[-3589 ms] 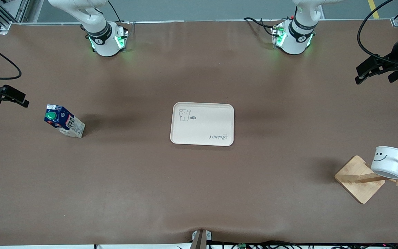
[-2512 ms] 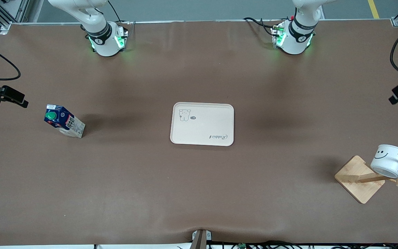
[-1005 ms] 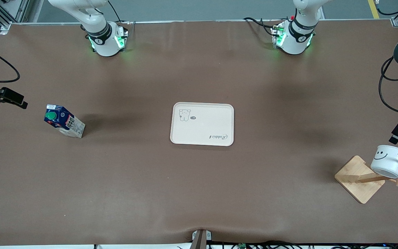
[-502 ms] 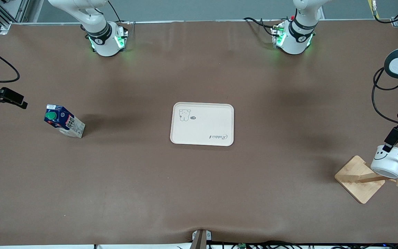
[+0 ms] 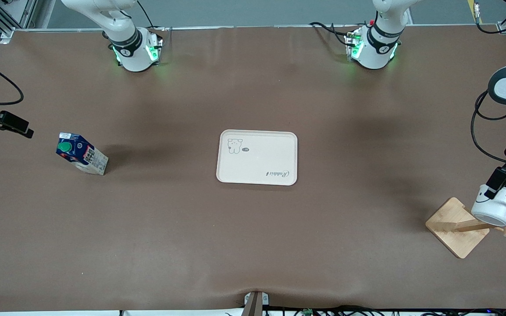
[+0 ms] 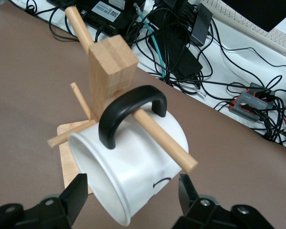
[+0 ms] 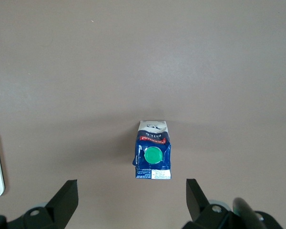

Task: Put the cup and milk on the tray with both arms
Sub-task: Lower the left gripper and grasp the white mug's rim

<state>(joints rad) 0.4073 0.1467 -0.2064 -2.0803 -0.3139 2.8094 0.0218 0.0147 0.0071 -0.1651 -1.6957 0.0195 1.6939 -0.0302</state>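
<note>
Left wrist view shows the left pincer (image 6: 133, 198) spread open around the cup (image 6: 133, 164), which hangs on a wooden rack (image 6: 107, 71) peg. Next: close, then slide it off. Right pincer (image 7: 128, 200) hovers open above the milk (image 7: 152, 156); the tray (image 5: 257, 157) lies mid-table.

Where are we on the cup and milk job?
Nothing is done: the tray is bare. In hand: the open left pincer straddles the cup, which hangs on the wooden rack. Left: the milk stands untouched, with the open right pincer above it.
</note>
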